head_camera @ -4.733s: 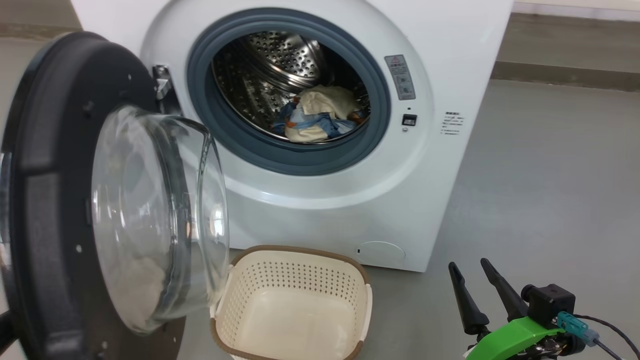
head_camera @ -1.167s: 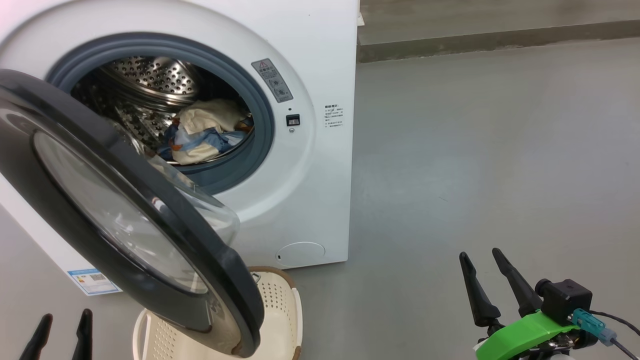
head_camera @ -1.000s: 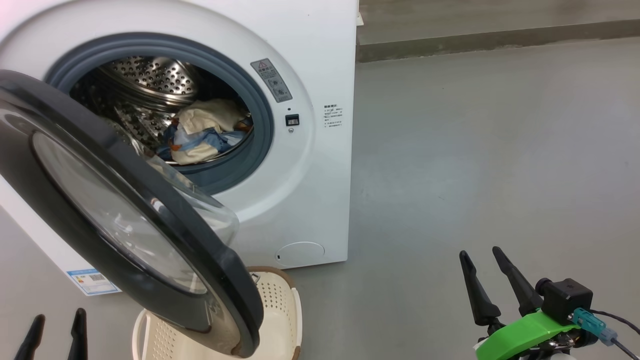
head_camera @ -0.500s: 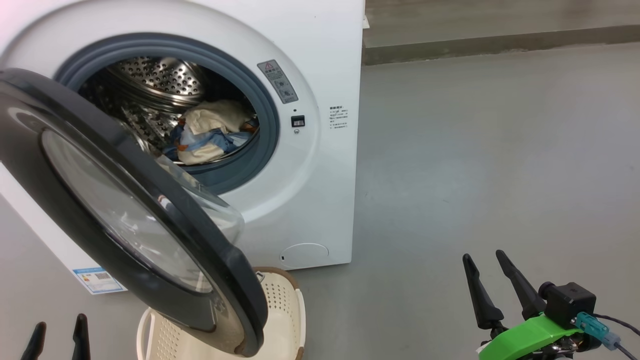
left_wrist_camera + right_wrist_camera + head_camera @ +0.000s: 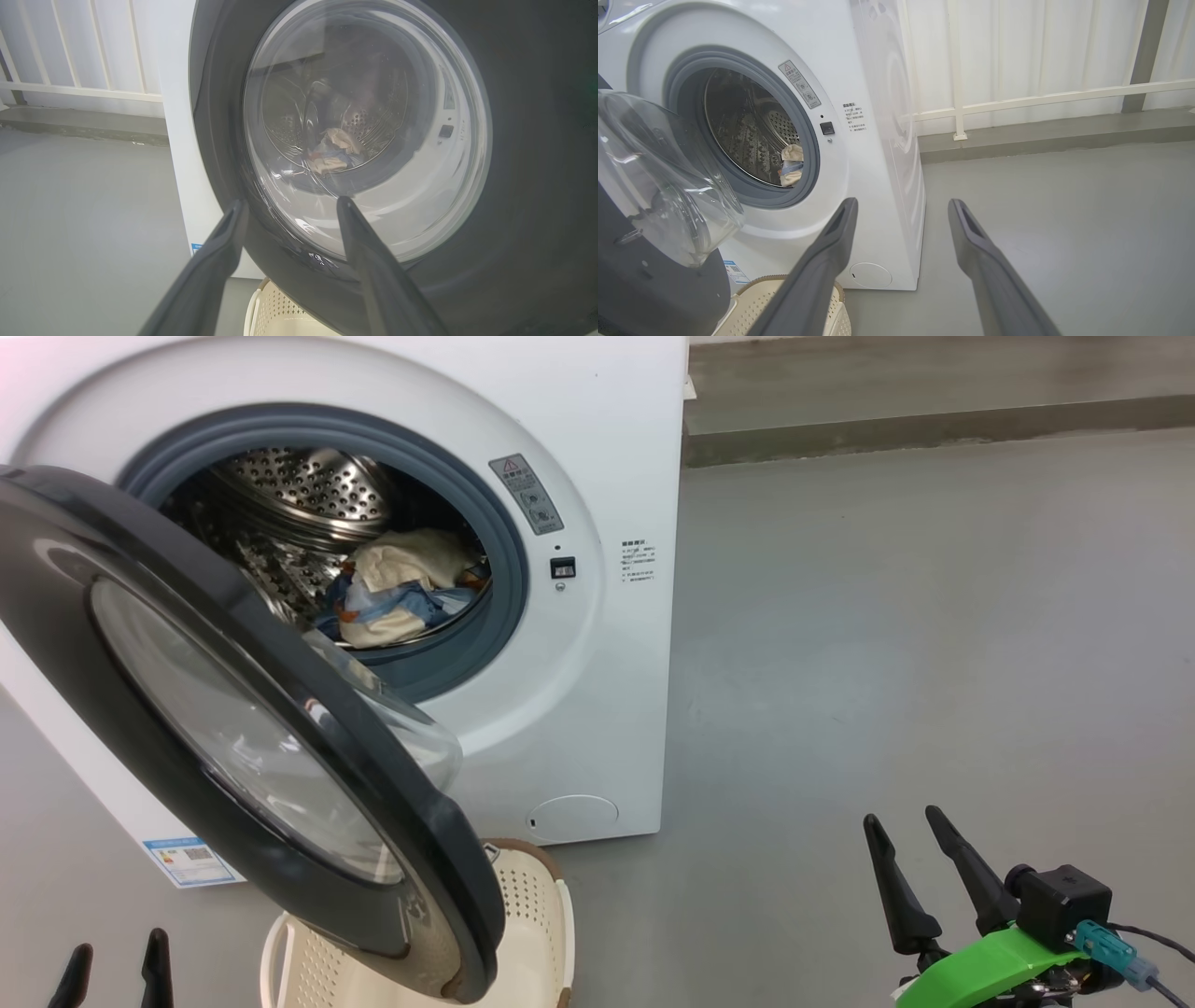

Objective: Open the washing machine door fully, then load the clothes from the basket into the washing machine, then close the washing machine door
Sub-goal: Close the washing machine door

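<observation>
**Door-closing step, door part-way swung**

The clothes [image 5: 401, 583] lie as a cream and blue heap low in the steel drum of the washing machine [image 5: 607, 429]. What shows of the basket [image 5: 537, 915], on the floor [image 5: 887, 616] just beside the machine's foot and partly hidden by the door, holds nothing. Loading therefore appears done, and closing is judged the step in hand.

The washing machine door [image 5: 233, 737] hangs from its hinge at the left of the opening, standing about half open over the basket. Being round, it has no true long axis. From the head it reads as an ellipse running from upper left to lower right. Its glossy outer face points toward the left end effector [image 5: 292, 203], and the glass bowl bulges back toward the drum.

The left end effector [image 5: 119, 947] is released and empty, its fingers spread near the outer face; contact cannot be told. The right end effector [image 5: 904, 821] is likewise released and empty, well apart from the machine.

The next move probably calls for a flat push on the outer rim, far from the hinge, until the latch catches.
</observation>
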